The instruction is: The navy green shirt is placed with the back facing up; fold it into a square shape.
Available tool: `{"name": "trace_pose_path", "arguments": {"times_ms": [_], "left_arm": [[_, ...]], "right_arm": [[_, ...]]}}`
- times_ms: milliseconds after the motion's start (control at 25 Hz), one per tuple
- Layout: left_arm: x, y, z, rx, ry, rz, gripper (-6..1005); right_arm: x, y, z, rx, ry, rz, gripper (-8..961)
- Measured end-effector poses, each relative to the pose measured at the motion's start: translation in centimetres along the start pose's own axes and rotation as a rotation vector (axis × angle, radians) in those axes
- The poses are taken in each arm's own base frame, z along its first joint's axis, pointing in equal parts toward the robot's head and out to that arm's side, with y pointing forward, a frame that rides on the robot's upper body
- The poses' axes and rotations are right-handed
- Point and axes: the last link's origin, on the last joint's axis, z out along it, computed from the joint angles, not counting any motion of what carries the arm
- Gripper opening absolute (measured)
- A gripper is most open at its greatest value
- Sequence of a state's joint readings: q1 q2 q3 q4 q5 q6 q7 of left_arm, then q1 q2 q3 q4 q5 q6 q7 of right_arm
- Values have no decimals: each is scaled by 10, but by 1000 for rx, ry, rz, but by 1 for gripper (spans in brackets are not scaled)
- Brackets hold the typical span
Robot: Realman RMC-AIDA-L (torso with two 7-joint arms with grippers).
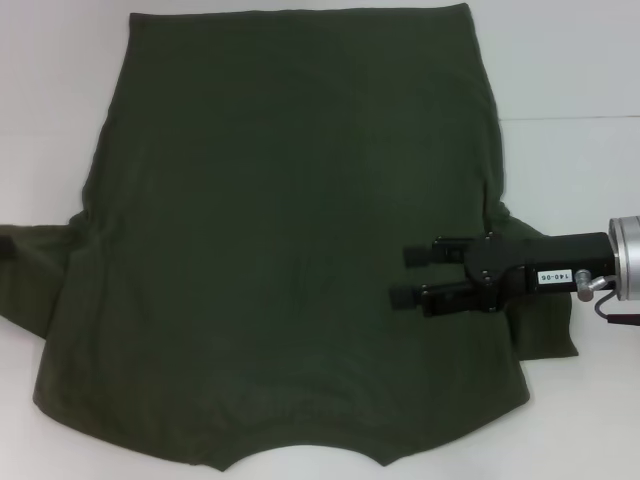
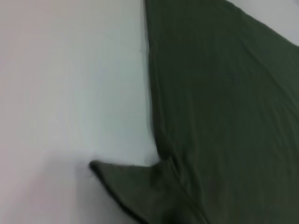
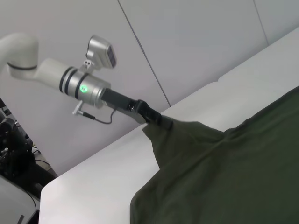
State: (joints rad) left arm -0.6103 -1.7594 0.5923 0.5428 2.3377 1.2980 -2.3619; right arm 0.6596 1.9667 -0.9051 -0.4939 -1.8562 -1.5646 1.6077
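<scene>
The navy green shirt (image 1: 290, 230) lies flat on the white table (image 1: 570, 60) with its plain side up and its collar toward the near edge. My right gripper (image 1: 408, 275) is open and empty, over the shirt's right side just inside the right sleeve (image 1: 548, 325). My left gripper is almost out of the head view. The right wrist view shows my left gripper (image 3: 161, 122) shut on the tip of the left sleeve, the cloth (image 3: 233, 172) tenting up to it. The left wrist view shows the shirt's side edge (image 2: 224, 93) and a sleeve (image 2: 135, 186).
Bare white table top (image 2: 70, 93) lies to the left of the shirt, and also to its right and behind it (image 1: 580, 170). A pale wall (image 3: 187, 42) stands beyond the table's far edge. A seam in the table top (image 1: 570, 118) runs off to the right.
</scene>
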Motion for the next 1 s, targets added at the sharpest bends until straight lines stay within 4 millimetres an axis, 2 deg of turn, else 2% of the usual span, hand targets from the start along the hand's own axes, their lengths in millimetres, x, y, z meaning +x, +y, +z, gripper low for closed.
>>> {"name": "trace_pose_path", "arguments": {"times_ms": [400,680,1000], "left_arm": [[30,20,-20,24,-63,31,19],[48,43,-12,70,-138,49,19],[65,82,3,55,-185,43,22]], "right_arm": [[1,-2,0,16,7,-2,915],[1,-3,1,16,18,-5,915],[4,-2,1,15,15,5,915]]}}
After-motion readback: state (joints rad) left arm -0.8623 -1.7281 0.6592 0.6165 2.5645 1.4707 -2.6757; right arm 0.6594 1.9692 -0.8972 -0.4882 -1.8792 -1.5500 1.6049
